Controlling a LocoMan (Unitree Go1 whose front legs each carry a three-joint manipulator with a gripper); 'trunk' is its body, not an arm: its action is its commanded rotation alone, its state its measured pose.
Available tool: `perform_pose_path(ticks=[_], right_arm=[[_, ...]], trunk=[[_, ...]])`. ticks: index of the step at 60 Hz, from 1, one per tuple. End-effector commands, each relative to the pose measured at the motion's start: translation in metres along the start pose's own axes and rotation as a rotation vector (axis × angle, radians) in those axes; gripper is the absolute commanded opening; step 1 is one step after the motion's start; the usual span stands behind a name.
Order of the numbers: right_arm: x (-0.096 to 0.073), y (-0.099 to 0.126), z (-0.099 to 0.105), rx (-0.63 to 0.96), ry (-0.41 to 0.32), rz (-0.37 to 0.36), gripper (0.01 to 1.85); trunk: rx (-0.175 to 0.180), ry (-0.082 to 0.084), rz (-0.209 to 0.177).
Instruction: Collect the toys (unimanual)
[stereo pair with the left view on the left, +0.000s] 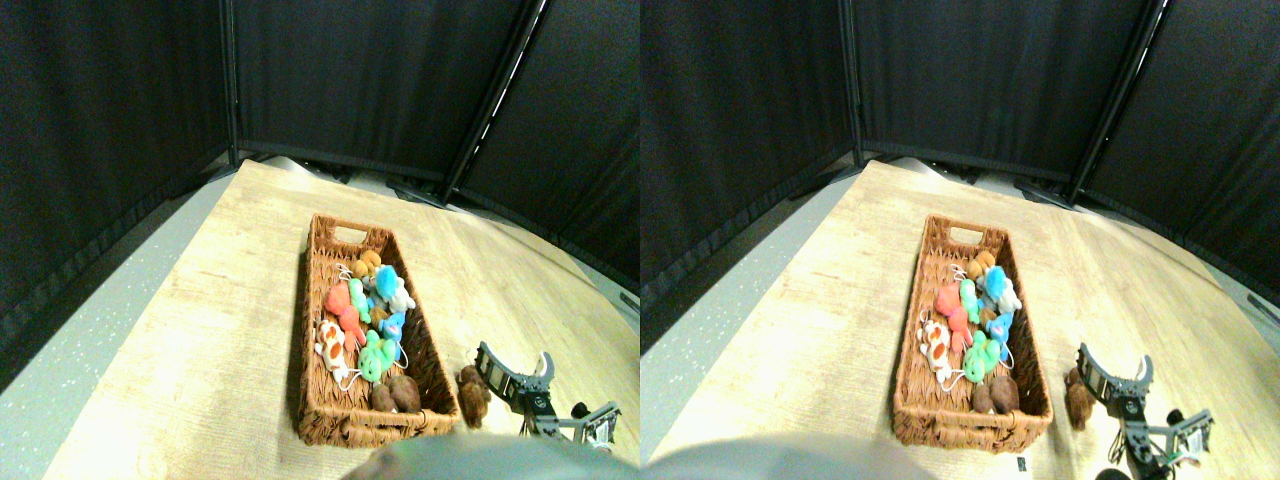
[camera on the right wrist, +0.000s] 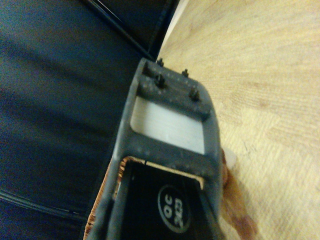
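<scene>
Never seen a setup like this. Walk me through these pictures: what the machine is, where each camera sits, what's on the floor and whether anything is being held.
A four-legged robot works here with one arm. The wide picture is two nearly equal views from its forward-looking camera. On the wooden floor stands a long wicker basket full of small plush toys: orange, red, green, blue, spotted, brown. One brown toy lies on the floor outside, by the basket's right wall. The black gripper reaches in from the lower right, jaws spread, just right of that toy, holding nothing. The other picture comes from a camera on that arm; the dark frame is a jaw seen from behind.
</scene>
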Motion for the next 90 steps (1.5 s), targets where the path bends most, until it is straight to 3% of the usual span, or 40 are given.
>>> perform_pose_path(ticks=[1,20,25,48,83,90], right_arm=[[-0.004,0.000,-0.001,-0.020,-0.024,0.028,0.81],[-0.004,-0.023,-0.003,0.024,-0.045,-0.022,0.88],[0.000,-0.029,-0.003,0.040,-0.023,-0.039,0.88],[0.017,-0.054,-0.003,0.085,-0.050,-0.099,0.79],[0.038,-0.074,-0.009,0.128,-0.010,-0.160,0.57],[0.040,-0.073,-0.010,0.099,-0.034,-0.183,0.43]], trunk=[[-0.020,-0.015,-0.004],[-0.028,-0.015,0.009],[-0.030,-0.013,0.010],[-0.028,-0.007,0.014],[-0.036,0.002,0.023],[-0.035,0.002,0.024]])
